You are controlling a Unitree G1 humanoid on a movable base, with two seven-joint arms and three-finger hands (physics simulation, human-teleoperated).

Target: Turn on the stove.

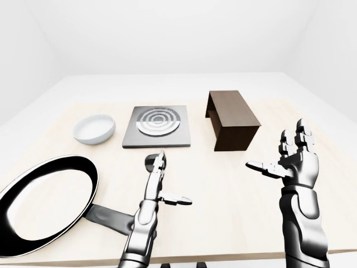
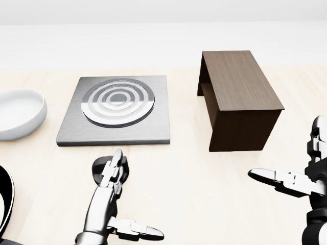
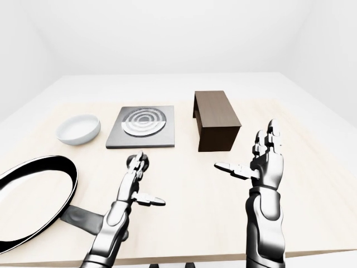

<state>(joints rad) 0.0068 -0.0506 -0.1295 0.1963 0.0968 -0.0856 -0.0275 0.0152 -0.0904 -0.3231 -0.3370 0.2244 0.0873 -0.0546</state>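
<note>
The square grey stove plate with its ringed burner lies at the upper left of the head view. Just below it on the pale table sits the black round knob. My left hand is open, its straight fingers lying over the knob and hiding most of it, while the thumb sticks out to the right. My right hand hangs open, palm turned left, above the table at the right, holding nothing.
A dark wooden box stands right of the stove plate. A white bowl sits to the plate's left. A large black frying pan lies at the lower left, its handle beneath my left forearm.
</note>
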